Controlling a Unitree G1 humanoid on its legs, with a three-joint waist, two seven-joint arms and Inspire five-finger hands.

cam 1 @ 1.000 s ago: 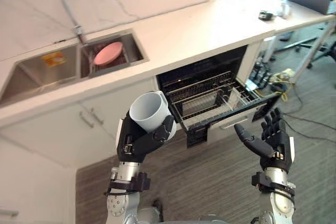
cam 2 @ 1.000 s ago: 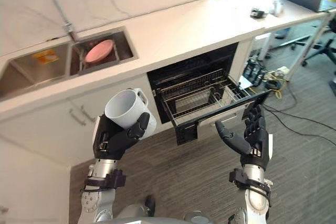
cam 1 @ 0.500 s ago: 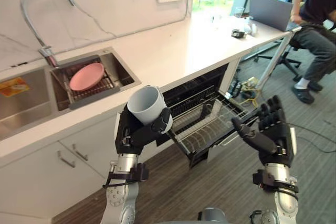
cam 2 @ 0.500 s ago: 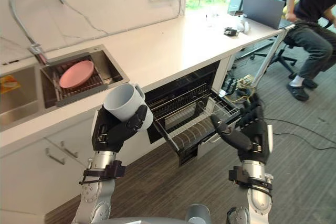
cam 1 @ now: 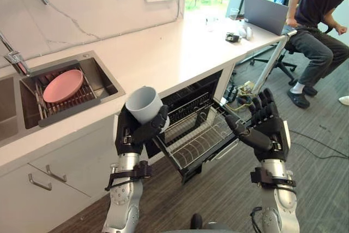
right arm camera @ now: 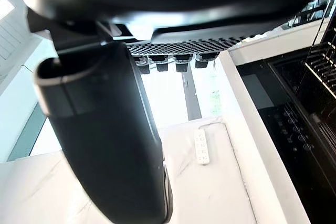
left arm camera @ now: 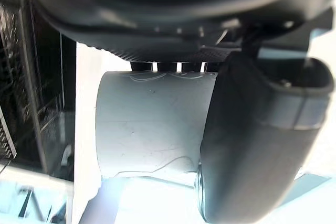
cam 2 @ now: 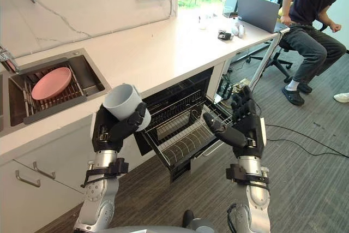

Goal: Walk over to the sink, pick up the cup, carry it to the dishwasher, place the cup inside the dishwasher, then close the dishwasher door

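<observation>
My left hand [cam 1: 133, 131] is shut on a pale grey cup [cam 1: 143, 103], held upright at chest height in front of the counter; the cup [left arm camera: 152, 124] shows between thumb and fingers in the left wrist view. Just to its right the dishwasher [cam 1: 191, 107] stands open under the counter, its wire rack [cam 1: 199, 137] pulled out over the lowered door. My right hand [cam 1: 265, 129] hovers open with straight fingers to the right of the rack, holding nothing. The steel sink [cam 1: 62, 88] lies at the left with a pink plate [cam 1: 62, 85] in it.
A white counter [cam 1: 163, 47] runs along the wall. At the far right a person [cam 1: 316, 20] sits on a chair by a laptop [cam 1: 264, 13]. Cables [cam 1: 242, 88] lie on the floor beside the dishwasher. White cabinet doors [cam 1: 49, 173] are at lower left.
The camera has swung right and closer, so the sink has slid left and the dishwasher sits nearer the centre. Both hands keep their poses; the cup stays held.
</observation>
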